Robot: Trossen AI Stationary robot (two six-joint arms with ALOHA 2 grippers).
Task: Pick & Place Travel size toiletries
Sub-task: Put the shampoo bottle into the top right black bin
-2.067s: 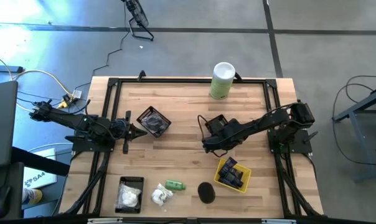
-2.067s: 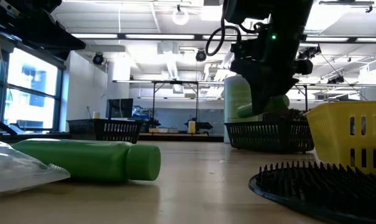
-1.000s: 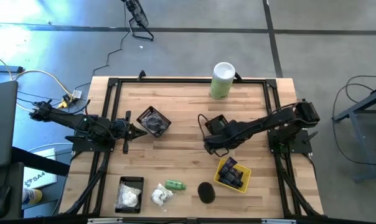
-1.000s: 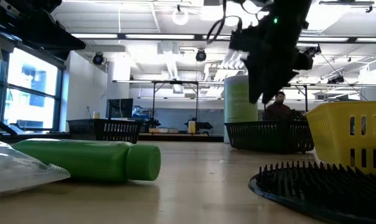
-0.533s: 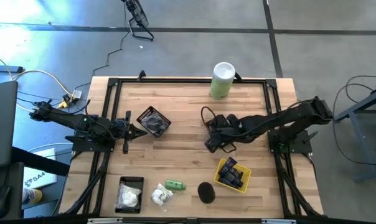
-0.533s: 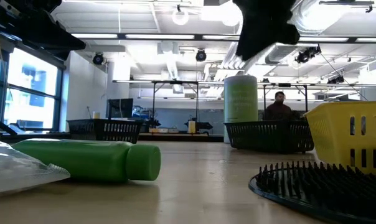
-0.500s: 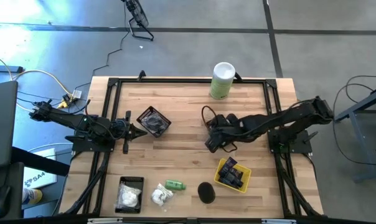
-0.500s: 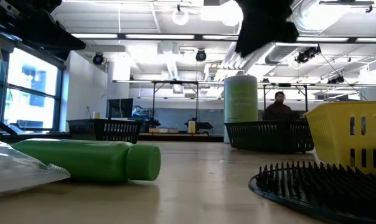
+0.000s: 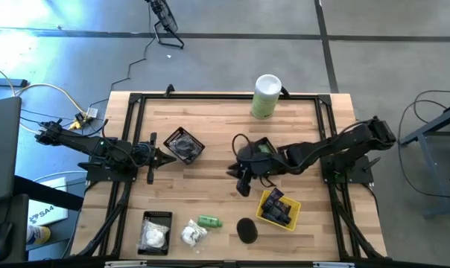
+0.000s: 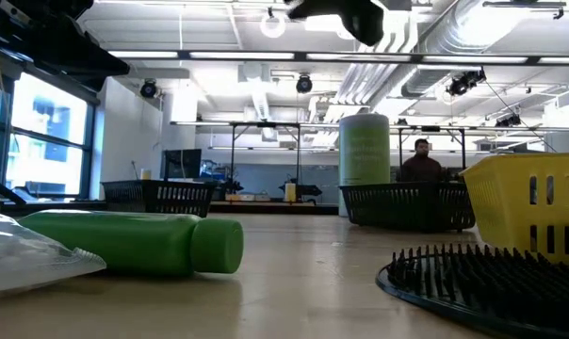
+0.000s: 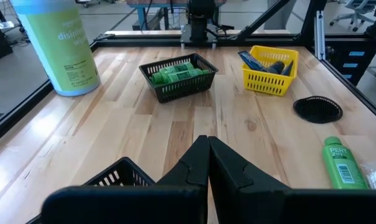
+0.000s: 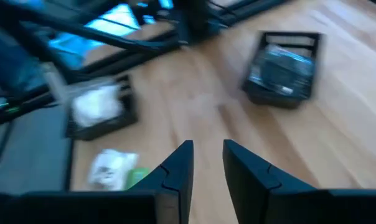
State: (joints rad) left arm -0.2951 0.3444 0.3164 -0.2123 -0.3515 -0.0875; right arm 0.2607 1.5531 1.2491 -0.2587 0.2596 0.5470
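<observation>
Surface: wooden table (image 9: 210, 186) is filling the middle of the high view, with grey floor around it and a big lit hall showing behind it in the low view.

Left gripper (image 9: 169, 157): waiting at centre left of the high view, fingers pressed together, beside a black basket (image 9: 184, 145) of dark items.

Right gripper (image 9: 242, 184): now hanging over bare wood at the centre of the high view, having swung away from the black basket of green bottles (image 9: 260, 149) where it was a second ago. Fingers are standing a little apart with a narrow gap, nothing between them in the right wrist view.

Change: 2 seconds ago a green bottle was showing in this gripper over that basket; now it is gone and the fingers have narrowed. Judgement: 1 drop is done and the arm is heading for the next item.

Task items left loose: green bottle (image 9: 208, 221), white packet (image 9: 192, 234) and black round disc (image 9: 246, 230), all lying along the lower edge of the table.

Already sorted: navy tubes in the yellow basket (image 9: 279, 209), lower right of centre; white packets in a black basket (image 9: 156, 232) at lower left.

Background: tall white-and-green canister (image 9: 266, 96) at the upper edge.
</observation>
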